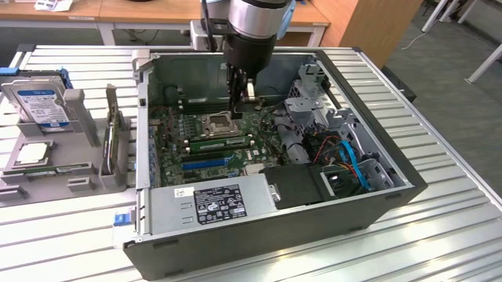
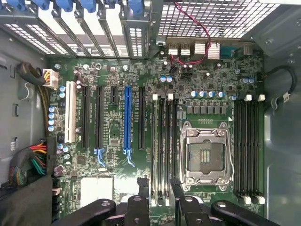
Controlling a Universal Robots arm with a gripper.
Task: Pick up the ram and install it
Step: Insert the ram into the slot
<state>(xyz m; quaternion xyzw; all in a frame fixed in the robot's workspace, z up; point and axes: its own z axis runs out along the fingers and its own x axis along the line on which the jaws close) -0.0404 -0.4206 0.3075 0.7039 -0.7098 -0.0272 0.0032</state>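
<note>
- Now, the gripper [image 1: 243, 106] hangs inside the opened computer case [image 1: 274, 241], its jaws partly open and closed on nothing; in the wrist view the gripper [image 2: 160, 188] has its two dark fingers [image 2: 142, 188] either side of a bank of memory slots [image 2: 164, 141], with the slots seen through the gap
- the ram [image 1: 220, 141] is a long thin green stick standing on edge in the slots just on the near side of the CPU socket [image 1: 216, 123]; it lies below the fingers, and whether they touch it I cannot tell
- the silver-framed CPU socket [image 2: 207, 153] sits just beside that bank in the wrist view; a blue expansion slot [image 2: 127, 117] lies on the bank's other side
- in the exterior view the blue expansion slot [image 1: 208, 163] runs nearer than the ram, all on the green motherboard [image 1: 176, 126]
- the arm [image 1: 251, 29] comes down from the far side, over the case's far wall
- a grey power supply [image 1: 211, 202] with a black label fills the near end of the case; blue cables [image 1: 357, 167] curl at the exterior view's right
- outside the case, at the exterior view's left, a grey holder [image 1: 79, 114] carries a hard drive [image 1: 39, 106] with a blue-white label and a green expansion card [image 1: 115, 138] standing upright
- the case rests on a slatted metal table [image 1: 439, 235]
</note>
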